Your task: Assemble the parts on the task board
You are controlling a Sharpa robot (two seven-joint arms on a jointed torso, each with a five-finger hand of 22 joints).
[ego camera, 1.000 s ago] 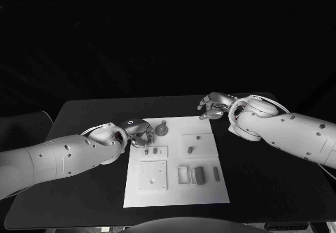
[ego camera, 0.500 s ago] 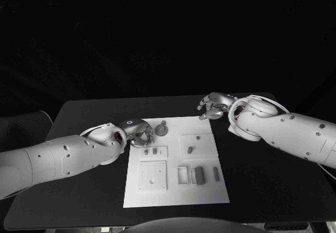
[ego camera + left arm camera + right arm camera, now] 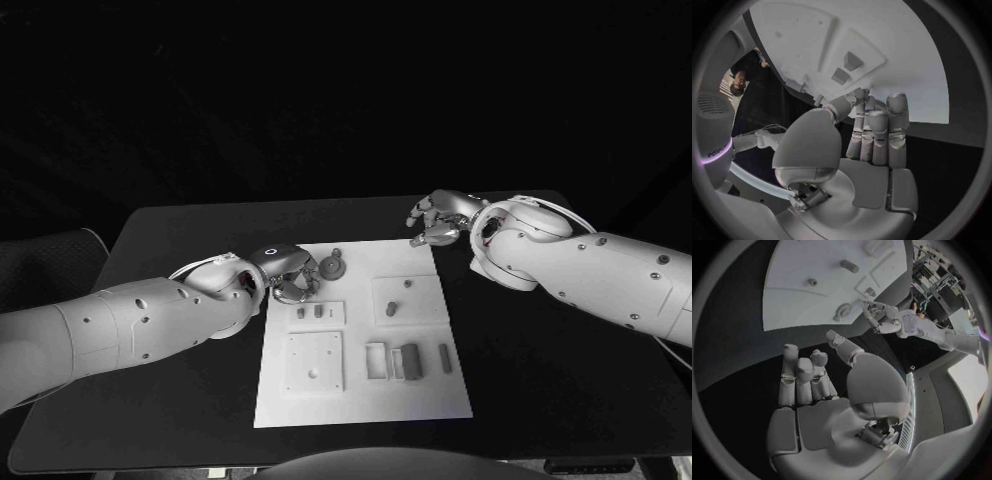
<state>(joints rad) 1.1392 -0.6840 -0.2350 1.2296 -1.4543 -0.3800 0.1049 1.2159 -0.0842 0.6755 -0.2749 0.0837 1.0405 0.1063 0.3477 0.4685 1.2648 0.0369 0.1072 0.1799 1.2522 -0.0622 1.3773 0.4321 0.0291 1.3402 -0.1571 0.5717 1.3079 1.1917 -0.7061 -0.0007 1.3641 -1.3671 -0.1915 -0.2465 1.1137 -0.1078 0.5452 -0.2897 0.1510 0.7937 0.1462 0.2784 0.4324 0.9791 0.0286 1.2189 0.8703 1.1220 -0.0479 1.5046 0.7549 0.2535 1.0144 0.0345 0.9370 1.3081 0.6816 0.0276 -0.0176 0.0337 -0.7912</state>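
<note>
Since 1 second back, almost nothing has shifted: my left hand (image 3: 290,276) has crept slightly toward the round part (image 3: 333,267) at the far left corner of the task board (image 3: 364,400), and my right hand (image 3: 437,222) has not budged.

Just beyond my left hand's fingertips (image 3: 859,95) lies that round part; whether they touch it I cannot tell. From the left wrist view the fingers stand together and curled in toward the thumb, with nothing visibly between them and the thumb. My right hand hovers off the board's far right corner, fingers loosely curled and apart, holding nothing I can see.

Nearer me than the left hand sit the small recessed plates with the other grey parts.

My worry: with fingers this curled, a push forward would likely skid the round part across the board or off its far edge instead of lifting it.
</note>
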